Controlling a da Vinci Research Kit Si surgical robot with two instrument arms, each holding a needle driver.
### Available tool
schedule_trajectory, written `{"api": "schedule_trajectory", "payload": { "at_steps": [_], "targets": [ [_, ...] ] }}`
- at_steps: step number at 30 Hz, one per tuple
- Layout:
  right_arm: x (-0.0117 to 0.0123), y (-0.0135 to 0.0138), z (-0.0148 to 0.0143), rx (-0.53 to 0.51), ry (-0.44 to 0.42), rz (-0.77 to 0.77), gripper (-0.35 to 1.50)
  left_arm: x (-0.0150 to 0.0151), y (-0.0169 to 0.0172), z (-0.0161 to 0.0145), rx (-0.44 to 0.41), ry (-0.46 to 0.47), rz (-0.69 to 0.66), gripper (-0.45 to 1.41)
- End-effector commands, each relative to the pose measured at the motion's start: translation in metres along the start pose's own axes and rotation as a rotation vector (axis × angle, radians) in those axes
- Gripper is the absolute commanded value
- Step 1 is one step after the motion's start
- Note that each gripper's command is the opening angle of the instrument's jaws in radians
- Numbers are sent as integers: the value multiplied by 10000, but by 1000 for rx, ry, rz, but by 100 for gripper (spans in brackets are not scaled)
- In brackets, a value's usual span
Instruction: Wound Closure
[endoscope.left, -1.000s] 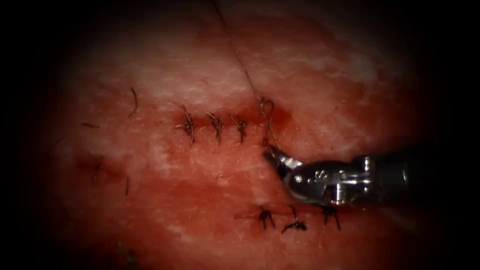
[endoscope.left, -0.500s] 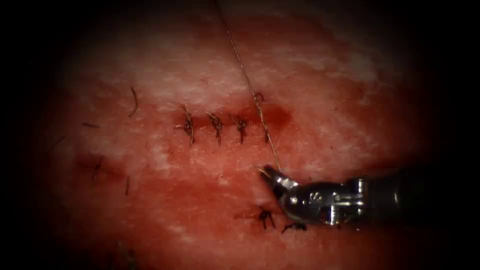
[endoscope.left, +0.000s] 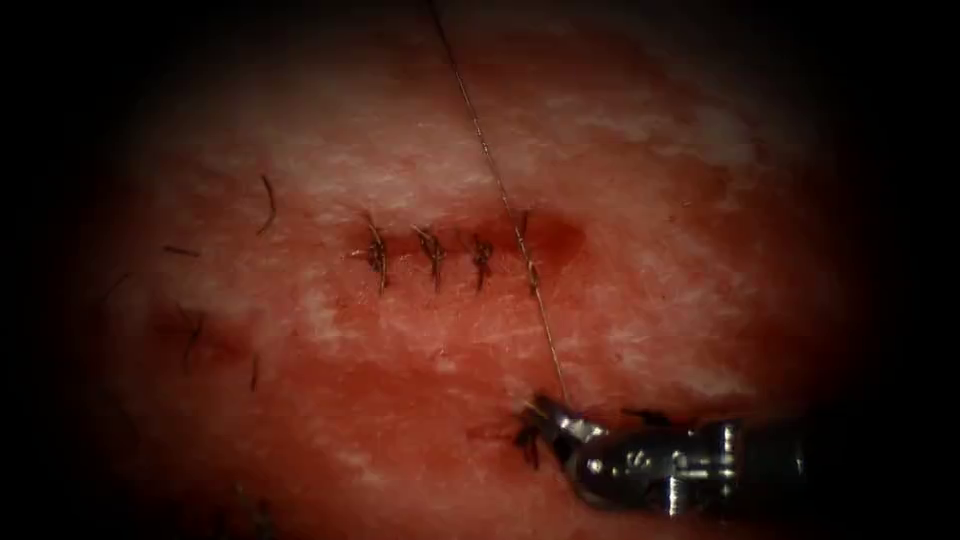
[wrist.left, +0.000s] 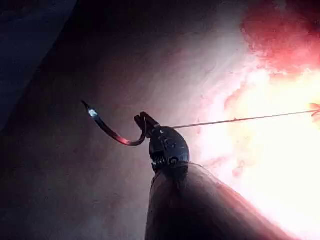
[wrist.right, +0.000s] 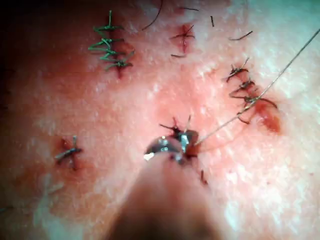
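- We see the tissue (endoscope.left: 330, 330), a moist, glistening slab of pink-and-red pork belly with pale fatty streaks, carrying the short horizontal cut (endoscope.left: 470, 240), which is crossed by three dark knotted stitches (endoscope.left: 432, 252), with a pool of red fluid (endoscope.left: 555, 237) at its right end.
- We see the thin, taut thread (endoscope.left: 510, 215) run as one nearly straight line from the top of the endoscope view, down across the right end of the cut, to the right arm's tool (endoscope.left: 545, 408).
- We see that metal, wristed tool lying almost level, entering from the right, tip pointing left, low on the tissue well below the cut; its jaws are pressed together on the thread.
- In the right wrist view we see the same thread (wrist.right: 260, 92) leave its jaws (wrist.right: 186, 142) and pass the stitched cut.
- In the left wrist view we see the left arm's tool (wrist.left: 145, 121) clamped on the curved steel needle (wrist.left: 112, 131) at its thread end; the needle is clear of the tissue, its arc sweeping away to a bright tip pointing up, and thread (wrist.left: 240, 119) stretches off sideways.
- Dark cut ends of thread (endoscope.left: 268, 205) lie scattered left of the cut.
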Motion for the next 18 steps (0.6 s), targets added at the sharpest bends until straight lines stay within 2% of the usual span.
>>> {"api": "schedule_trajectory", "payload": {
  "at_steps": [1, 8, 13, 18],
  "targets": [
    [-12, -15, 6, 13, -10, 2, -35, -5, 1, 9, 0, 4, 7, -45],
    [-36, -4, 15, 26, -35, 33, -35, -7, -13, 21, 13, 2, 31, -45],
    [-63, 12, 21, 39, -54, 75, -35, -7, -18, 37, 30, 1, 46, -45],
    [-69, 17, 19, 50, -62, 99, -35, -7, -17, 55, 41, -4, 69, -45]
  ]
}}
